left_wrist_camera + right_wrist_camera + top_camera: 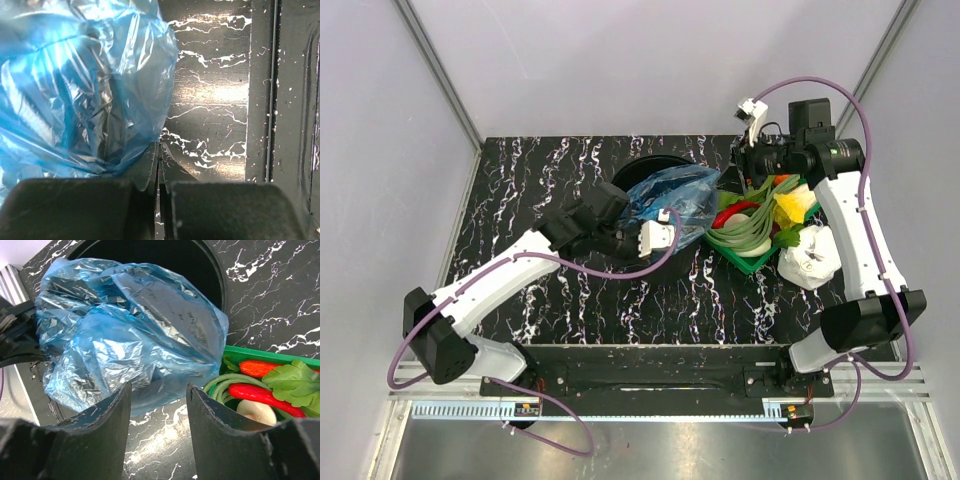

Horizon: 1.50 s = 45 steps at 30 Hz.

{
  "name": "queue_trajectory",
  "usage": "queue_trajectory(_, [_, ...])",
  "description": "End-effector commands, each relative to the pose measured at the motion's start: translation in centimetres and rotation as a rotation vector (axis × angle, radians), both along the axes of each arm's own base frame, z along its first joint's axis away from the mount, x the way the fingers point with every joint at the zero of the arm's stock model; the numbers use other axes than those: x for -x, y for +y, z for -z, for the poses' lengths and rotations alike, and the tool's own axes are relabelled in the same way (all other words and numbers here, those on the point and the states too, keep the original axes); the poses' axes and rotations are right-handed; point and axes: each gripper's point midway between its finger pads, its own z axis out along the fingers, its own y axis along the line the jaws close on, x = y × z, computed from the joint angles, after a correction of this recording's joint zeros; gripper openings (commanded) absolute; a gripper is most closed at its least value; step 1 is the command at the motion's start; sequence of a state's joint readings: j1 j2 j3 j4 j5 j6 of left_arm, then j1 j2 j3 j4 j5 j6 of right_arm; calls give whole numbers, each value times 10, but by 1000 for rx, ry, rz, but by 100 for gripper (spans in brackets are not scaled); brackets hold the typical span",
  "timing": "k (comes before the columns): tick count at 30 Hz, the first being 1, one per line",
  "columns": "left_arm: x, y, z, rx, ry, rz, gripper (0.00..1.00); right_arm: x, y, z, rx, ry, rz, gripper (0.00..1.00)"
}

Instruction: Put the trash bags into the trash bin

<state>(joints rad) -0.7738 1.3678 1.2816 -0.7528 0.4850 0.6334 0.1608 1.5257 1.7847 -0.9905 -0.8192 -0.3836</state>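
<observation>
Trash bags (85, 85) between left jaws

The left arm (495, 282) and the right arm (865, 240) both have smooth white shells with black joint housings, a thin purple cable (620, 272) loops along each one, and the right gripper (159, 390) has matte black fingers (97, 440) with curved inner edges

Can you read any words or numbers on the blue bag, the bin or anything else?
No text here can be read.
trash bag: plain blue film, no print.
trash bin: plain black, no label showing.
The small tags near the bottom of the top view: too small to read.
</observation>
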Motion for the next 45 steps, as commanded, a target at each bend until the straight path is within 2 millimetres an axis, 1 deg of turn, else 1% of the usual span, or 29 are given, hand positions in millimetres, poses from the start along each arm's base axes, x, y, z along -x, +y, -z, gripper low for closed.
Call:
queue_trajectory(1, [-7,-6,3,1,-50,-14,0,-15,2,-16,10,-78,7,54])
queue_trajectory(2, [-5,-4,6,-6,-50,-13,0,-16,2,-17,14,-86,-1,56])
queue_trajectory(3, [-4,-2,10,-15,-51,-12,0,-18,3,-14,24,-80,-8,57])
queue_trajectory(5, [0,2,15,-30,-43,-10,0,-20,3,-14,39,-72,-24,63])
queue_trajectory(6, [1,3,16,-33,-45,-7,0,-21,4,-17,38,-78,-30,66])
queue_trajectory(10, [5,8,18,-45,-50,-2,0,-26,10,-19,46,-71,-53,69])
queue_trajectory(11, [6,8,16,-42,-53,-2,12,-27,12,-20,46,-70,-60,69])
queue_trajectory(13, [5,9,12,-35,-62,-8,31,-27,15,-21,44,-71,-68,70])
queue_trajectory(14, [4,9,9,-30,-65,-11,44,-27,17,-21,45,-72,-72,70])
queue_trajectory(15, [5,8,6,-25,-68,-12,53,-27,18,-22,47,-74,-71,71])
queue_trajectory(18, [7,7,-10,-1,-66,-10,79,-28,20,-20,54,-73,-70,71])
queue_trajectory(20, [12,7,-26,21,-61,0,85,-30,20,-19,60,-73,-67,71])
queue_trajectory(22, [18,7,-47,54,-63,12,90,-32,19,-17,70,-73,-60,71])
queue_trajectory(27, [41,14,-98,133,-50,63,92,-35,18,-15,88,-73,-61,72])
queue_trajectory(30, [53,19,-118,161,-54,85,93,-33,16,-8,106,-64,-66,72])
queue_trajectory(33, [55,23,-132,176,-76,87,93,-27,15,-2,112,-54,-84,73])
queue_trajectory(35, [49,24,-140,184,-103,68,94,-23,16,1,112,-45,-103,73])
queue_trajectory(38, [27,25,-154,207,-164,-6,95,-20,15,5,125,-33,-114,73])
queue_trajectory(39, [17,25,-160,224,-187,-29,95,-20,14,7,130,-33,-119,73])
queue_trajectory(40, [6,25,-162,229,-204,-56,98,-20,14,9,136,-27,-124,73])
queue_trajectory(42, [-17,27,-168,237,-251,-98,99,-21,13,14,149,-19,-134,73])
queue_trajectory(45, [-51,32,-169,238,-264,-146,99,-22,11,21,172,-11,-155,72])
